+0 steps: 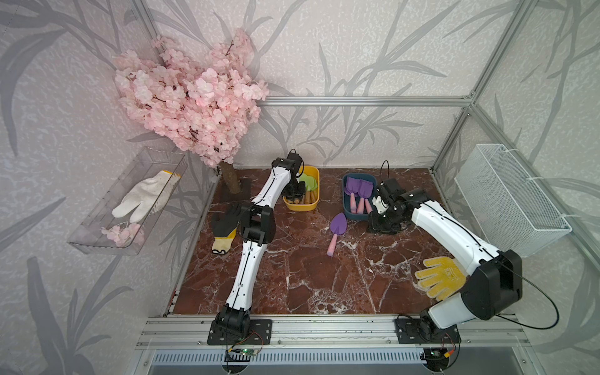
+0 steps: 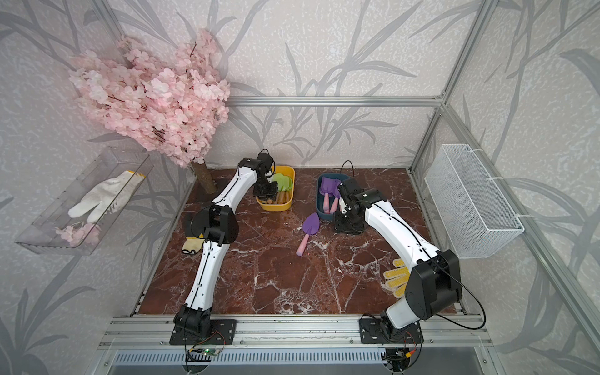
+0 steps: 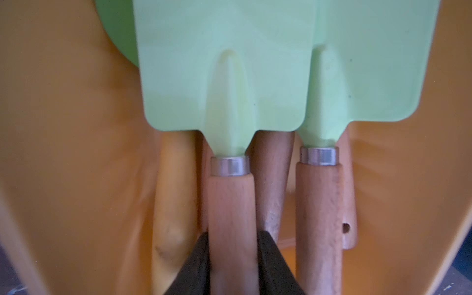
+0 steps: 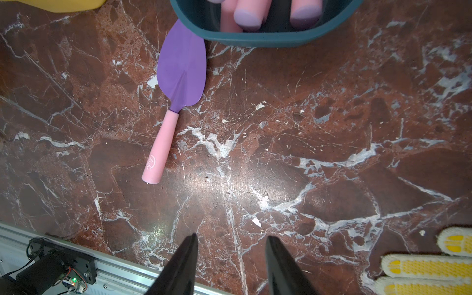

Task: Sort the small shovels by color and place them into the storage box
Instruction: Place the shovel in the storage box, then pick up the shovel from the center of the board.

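Left gripper point(image 3: 233, 235) down inside yellow bin point(image 1: 300, 207), which sits well apart from blue bin point(image 1: 355, 217), on the left arm's side of it. Its fingers point(image 3: 199, 260) flank the wooden handle of one green shovel point(image 3: 229, 199). Cannot tell whether they press on it or are just off it.

Step in hand, by my reading: letting this green shovel go among the others.
- Spread the fingers fully before moving.
- Lift straight up so the handle isn't dragged.
- Mind the neighbouring handle close alongside.

Green shovel's long axis runs the length of the yellow bin, parallel to the shovels in the blue bin. Blade points to the far end, handle to the near end.

Right gripper point(image 4: 231, 236) hangs beside the blue bin's near end, over the marble table point(image 1: 292, 276), fingers apart, nothing between them.

One purple shovel point(image 1: 337, 229) is unsorted on the marble. Its blade tip is at the blue bin's near corner, and its pink handle slants away towards the front.
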Motion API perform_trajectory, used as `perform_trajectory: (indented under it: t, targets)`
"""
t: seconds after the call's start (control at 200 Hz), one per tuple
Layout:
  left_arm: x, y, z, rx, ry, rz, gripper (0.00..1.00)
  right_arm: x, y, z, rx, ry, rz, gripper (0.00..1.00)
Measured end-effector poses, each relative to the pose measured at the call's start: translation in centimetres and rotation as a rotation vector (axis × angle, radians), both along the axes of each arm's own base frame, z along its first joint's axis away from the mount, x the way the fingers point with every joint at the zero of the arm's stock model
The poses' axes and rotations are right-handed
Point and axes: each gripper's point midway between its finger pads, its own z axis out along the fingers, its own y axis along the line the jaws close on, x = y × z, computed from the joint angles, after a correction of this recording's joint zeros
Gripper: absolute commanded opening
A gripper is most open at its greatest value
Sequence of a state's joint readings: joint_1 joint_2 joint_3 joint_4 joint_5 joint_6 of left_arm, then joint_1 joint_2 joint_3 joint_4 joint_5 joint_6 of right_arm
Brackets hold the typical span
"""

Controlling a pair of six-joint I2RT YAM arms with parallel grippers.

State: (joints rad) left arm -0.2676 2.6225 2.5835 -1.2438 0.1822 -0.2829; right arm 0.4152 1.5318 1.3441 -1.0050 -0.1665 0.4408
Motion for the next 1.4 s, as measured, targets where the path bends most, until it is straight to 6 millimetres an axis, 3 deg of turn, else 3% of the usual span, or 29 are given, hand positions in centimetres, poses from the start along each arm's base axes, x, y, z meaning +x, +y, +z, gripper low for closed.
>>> perform_trajectory:
  t: [0.555, 0.96, 1.125, 1.29, 1.405]
  targets:
    - [0.0, 0.1, 0.0, -0.003, 0.001, 0.003, 0.34, 0.1, 0.1, 0.0, 0.003, -0.006, 0.003, 0.48]
    - [0.2, 0.1, 0.1, -0.006, -0.005, 0.009, 0.52, 0.1, 0.1, 0.0, 0.003, -0.006, 0.003, 0.48]
    - [0.3, 0.1, 0.2, -0.008, -0.012, 0.008, 0.54, 0.1, 0.1, 0.0, 0.002, -0.006, 0.003, 0.47]
    - [0.5, 0.1, 1.8, -0.012, -0.044, 0.009, 0.56, 0.1, 0.2, 0.1, 0.003, -0.007, 0.004, 0.47]
    - [0.8, 0.1, 4.5, -0.023, -0.101, 0.010, 0.57, 0.3, 0.3, 0.5, 0.007, -0.016, 0.005, 0.48]
